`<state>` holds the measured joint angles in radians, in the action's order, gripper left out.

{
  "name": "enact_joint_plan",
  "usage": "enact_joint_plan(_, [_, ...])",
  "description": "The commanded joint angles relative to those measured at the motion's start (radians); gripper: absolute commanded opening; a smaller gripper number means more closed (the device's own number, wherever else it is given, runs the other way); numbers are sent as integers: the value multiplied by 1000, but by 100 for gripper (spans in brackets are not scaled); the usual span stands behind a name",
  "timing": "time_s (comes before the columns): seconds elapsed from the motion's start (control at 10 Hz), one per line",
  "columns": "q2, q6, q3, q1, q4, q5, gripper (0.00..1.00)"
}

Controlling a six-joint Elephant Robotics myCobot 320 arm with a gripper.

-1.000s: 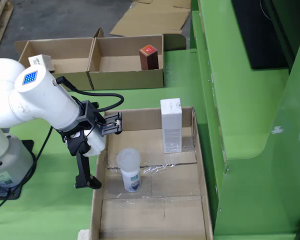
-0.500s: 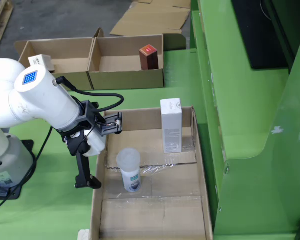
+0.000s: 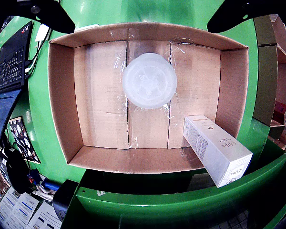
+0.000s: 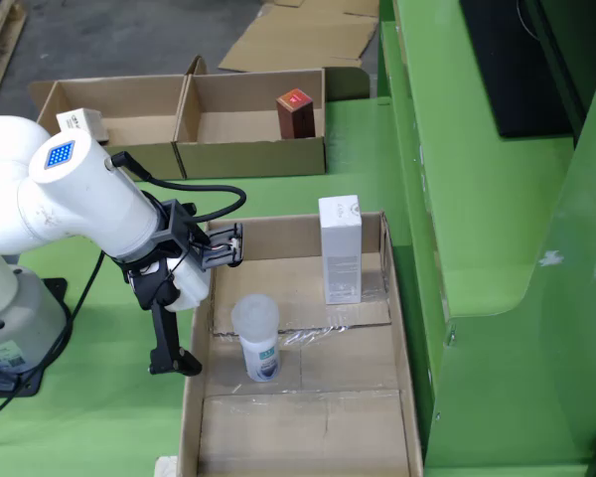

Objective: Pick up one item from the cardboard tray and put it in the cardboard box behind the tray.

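The cardboard tray fills the wrist view and lies at the lower middle of the fixed view. In it a translucent white bottle stands upright near the middle. A tall white carton stands at the tray's far right side. My gripper is open and empty, its black fingers spread at the top corners of the wrist view. In the fixed view it hangs above the tray's left wall, left of the bottle. Behind the tray is a two-compartment cardboard box.
The box's right compartment holds a small red-brown carton; the left one holds a white item. A laptop sits left of the tray in the wrist view. A green frame stands close along the tray's right. The robot base is at left.
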<state>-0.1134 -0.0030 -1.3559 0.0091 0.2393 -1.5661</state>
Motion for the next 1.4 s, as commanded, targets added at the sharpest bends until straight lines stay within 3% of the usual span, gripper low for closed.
enact_joint_plan(0.0, [20,0,23,-2,12,0,100])
enact_joint_plan(0.7, [4,21,35,15,16,10,100])
enact_joint_plan(0.9, [-61,35,132,52,-15,15,100])
enact_joint_plan(1.0, [-133,90,290,112,-87,42,100])
enact_joint_plan(1.2, [-133,90,290,112,-87,42,100])
enact_joint_plan(1.3, [-256,135,512,169,-184,72,100])
